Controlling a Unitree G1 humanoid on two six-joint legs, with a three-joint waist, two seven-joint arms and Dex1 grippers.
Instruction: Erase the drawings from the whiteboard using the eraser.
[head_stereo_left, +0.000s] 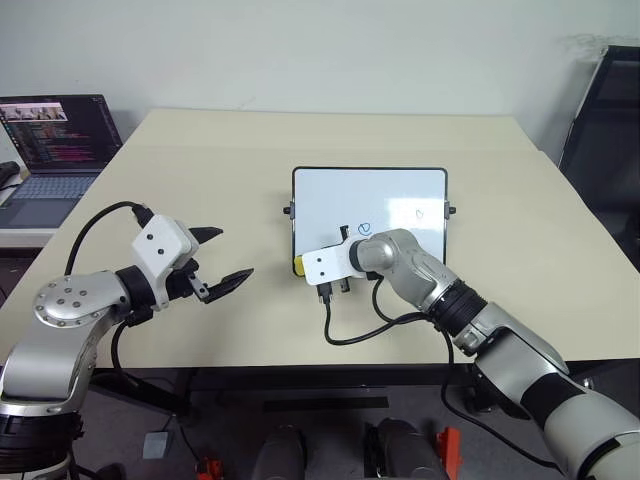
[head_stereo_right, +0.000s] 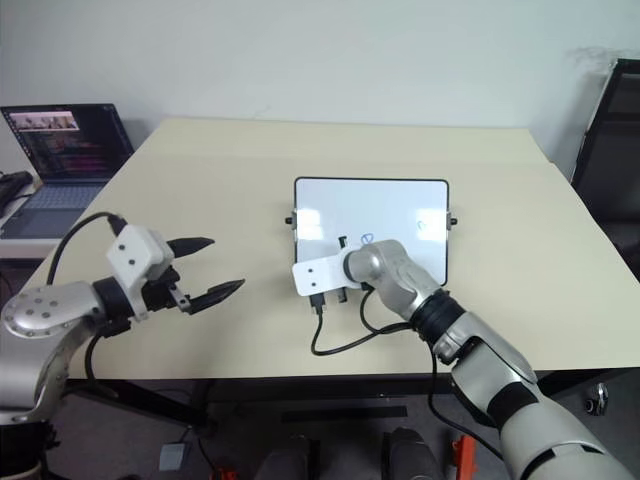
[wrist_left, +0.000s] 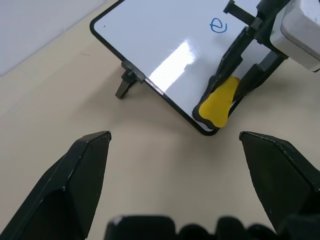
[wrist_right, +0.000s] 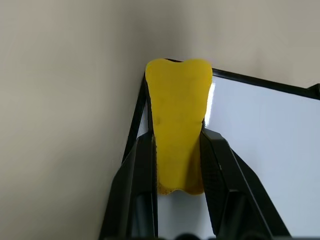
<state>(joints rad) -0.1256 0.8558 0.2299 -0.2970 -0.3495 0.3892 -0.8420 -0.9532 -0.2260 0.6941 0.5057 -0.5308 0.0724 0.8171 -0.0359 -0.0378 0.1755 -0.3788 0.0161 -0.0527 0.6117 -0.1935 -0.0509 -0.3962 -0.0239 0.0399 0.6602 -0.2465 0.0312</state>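
Lower left of the frame, the left gripper hangs released. At centre, the right gripper clenches the eraser on the whiteboard corner; it could slip off the edge, missing the drawings beyond.

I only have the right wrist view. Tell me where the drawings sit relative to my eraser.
Observer: The eraser is at the whiteboard's near left corner; a blue spiral lies further in, toward the board's middle.
Operator: Report any other marks.
Observer: A second blue doodle sits near the board's right edge.
Operator: Give me the left gripper.
Observer: The left gripper hangs open over bare table, left of the board.
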